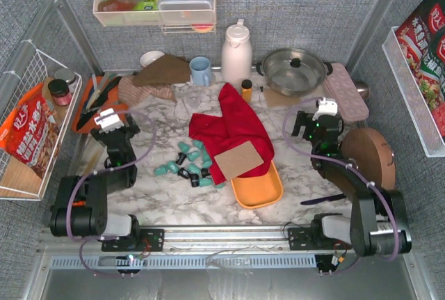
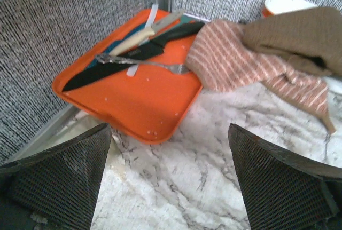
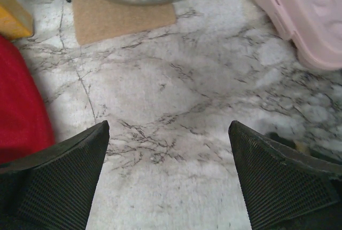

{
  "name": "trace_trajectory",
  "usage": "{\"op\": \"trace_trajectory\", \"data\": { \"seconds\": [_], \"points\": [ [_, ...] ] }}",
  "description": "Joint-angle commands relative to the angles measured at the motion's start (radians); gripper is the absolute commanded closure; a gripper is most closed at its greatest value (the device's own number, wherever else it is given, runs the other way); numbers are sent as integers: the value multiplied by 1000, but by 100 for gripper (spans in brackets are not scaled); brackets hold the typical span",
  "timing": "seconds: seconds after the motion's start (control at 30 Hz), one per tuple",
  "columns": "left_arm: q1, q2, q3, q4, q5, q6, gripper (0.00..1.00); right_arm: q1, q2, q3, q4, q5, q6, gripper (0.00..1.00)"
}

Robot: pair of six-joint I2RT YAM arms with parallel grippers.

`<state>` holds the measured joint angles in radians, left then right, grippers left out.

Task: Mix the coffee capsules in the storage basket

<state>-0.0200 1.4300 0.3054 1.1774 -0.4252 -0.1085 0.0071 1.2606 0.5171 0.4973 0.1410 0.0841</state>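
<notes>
The coffee capsules (image 1: 186,161), mostly teal with a few black, lie loose on the marble table left of centre, outside the storage basket. The storage basket (image 1: 259,190) is a shallow orange tray at centre front. A brown cardboard square (image 1: 239,159) and a red cloth (image 1: 233,128) overlap its far end. My left gripper (image 1: 111,120) (image 2: 168,131) is open and empty over bare marble at the left, well apart from the capsules. My right gripper (image 1: 316,115) (image 3: 168,128) is open and empty over bare marble at the right. Neither wrist view shows capsules or basket.
A larger orange tray (image 2: 128,96) with knives and a fork lies ahead of the left gripper, beside a striped cloth (image 2: 240,64). A steel pot (image 1: 292,70), pink egg tray (image 1: 345,91), white jug (image 1: 236,53), blue mug (image 1: 200,70) and a round wooden board (image 1: 368,154) stand around.
</notes>
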Motion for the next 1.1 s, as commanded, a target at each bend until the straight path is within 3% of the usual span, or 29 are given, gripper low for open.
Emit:
{"op": "trace_trajectory", "data": {
  "seconds": [0.0, 0.3, 0.47, 0.63, 0.8, 1.07],
  "points": [
    [-27, -114, 77, -300, -72, -31, 1, 4, -93, 18, -170, 120, 89, 1],
    [-60, -294, 391, -1000, -106, -276, 1, 4, -205, 194, -566, 190, 233, 1],
    [-64, -342, 560, -1295, 47, -323, 1, 5, -277, 242, -719, 174, 262, 1],
    [-63, -430, 589, -1430, 214, -290, 1, 11, -362, 251, -801, 121, 270, 3],
    [-64, -537, 564, -1531, 292, -258, 1, 31, -441, 247, -859, 45, 269, 7],
    [-64, -710, 471, -1551, 442, -253, 1, 100, -537, 254, -949, -10, 254, 13]
  ]
}}
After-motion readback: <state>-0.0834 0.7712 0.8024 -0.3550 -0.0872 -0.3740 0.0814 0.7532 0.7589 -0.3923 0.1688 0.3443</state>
